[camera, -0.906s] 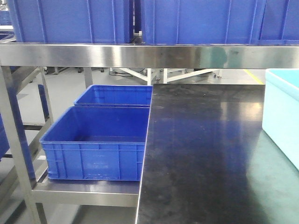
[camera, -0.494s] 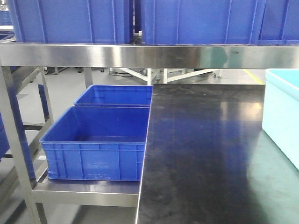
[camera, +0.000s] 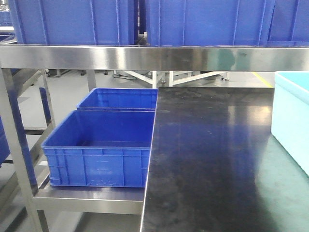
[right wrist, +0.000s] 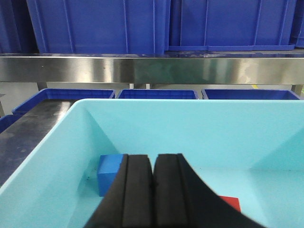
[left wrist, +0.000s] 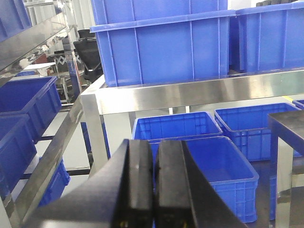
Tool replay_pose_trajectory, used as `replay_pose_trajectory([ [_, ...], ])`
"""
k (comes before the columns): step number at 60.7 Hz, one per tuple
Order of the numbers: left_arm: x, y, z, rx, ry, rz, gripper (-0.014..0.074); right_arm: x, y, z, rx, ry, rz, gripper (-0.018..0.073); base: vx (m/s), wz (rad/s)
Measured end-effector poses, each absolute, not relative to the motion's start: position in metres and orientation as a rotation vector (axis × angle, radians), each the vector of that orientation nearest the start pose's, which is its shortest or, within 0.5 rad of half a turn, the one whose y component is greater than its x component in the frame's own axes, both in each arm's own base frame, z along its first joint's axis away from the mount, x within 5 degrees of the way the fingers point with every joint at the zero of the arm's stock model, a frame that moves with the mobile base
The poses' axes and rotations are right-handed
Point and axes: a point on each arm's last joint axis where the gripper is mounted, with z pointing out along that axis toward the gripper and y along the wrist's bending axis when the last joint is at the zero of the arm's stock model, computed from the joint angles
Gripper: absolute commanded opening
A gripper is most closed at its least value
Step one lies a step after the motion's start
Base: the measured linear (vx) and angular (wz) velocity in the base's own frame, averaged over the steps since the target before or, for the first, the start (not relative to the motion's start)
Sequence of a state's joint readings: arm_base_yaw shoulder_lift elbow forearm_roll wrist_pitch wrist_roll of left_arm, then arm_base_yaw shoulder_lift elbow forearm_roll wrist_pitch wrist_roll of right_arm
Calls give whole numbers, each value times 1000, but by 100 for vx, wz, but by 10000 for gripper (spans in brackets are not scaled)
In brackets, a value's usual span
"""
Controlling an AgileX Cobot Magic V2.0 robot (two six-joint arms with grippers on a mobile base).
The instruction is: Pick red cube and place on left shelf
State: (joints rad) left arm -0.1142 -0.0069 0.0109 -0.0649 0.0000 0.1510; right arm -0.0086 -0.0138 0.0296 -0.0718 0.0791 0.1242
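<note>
Currently the right fingers [right wrist: 137, 190] are pressed shut with nothing held, hung over the cyan tub [right wrist: 47, 156]. The red cube [right wrist: 230, 203] is seen on the tub floor just right of them and is mostly hidden. A blue cube [right wrist: 109, 173] sits to the left, apart from it. The fingers should be opened wide first, shifted right until centred on the red cube, then lowered straight so the tub wall is not clipped. The left fingers [left wrist: 140, 180] are likewise shut and empty. Farther off, the left shelf [camera: 87, 199] is taken up by blue crates [camera: 96, 145], so a drop spot must be chosen.
</note>
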Motion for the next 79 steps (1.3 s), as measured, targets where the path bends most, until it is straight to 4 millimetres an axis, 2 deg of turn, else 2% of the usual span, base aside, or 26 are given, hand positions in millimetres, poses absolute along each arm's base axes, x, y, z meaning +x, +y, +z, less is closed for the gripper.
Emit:
replay_pose_trajectory([
  [32, 56, -6, 210, 149, 1480, -23, 106, 56, 0, 205, 45, 1491, 36, 49, 0, 1],
  [40, 56, -6, 210, 149, 1480, -23, 106, 63, -1, 210, 49, 1579, 33, 49, 0, 0],
  [45, 56, -6, 210, 149, 1480, -23, 106, 73, -1, 222, 55, 1673, 29, 49, 0, 0],
  [52, 56, -6, 210, 149, 1480, -23, 106, 92, -2, 255, 65, 1788, 21, 49, 0, 0],
  [65, 56, -6, 210, 149, 1480, -23, 106, 139, -3, 299, 74, 1922, 12, 49, 0, 0],
  [72, 56, -6, 210, 149, 1480, -23, 106, 159, -3, 313, 76, 1943, 11, 49, 0, 0],
  [79, 56, -6, 210, 149, 1480, -23, 106, 176, -4, 316, 80, 2004, 7, 49, 0, 0],
])
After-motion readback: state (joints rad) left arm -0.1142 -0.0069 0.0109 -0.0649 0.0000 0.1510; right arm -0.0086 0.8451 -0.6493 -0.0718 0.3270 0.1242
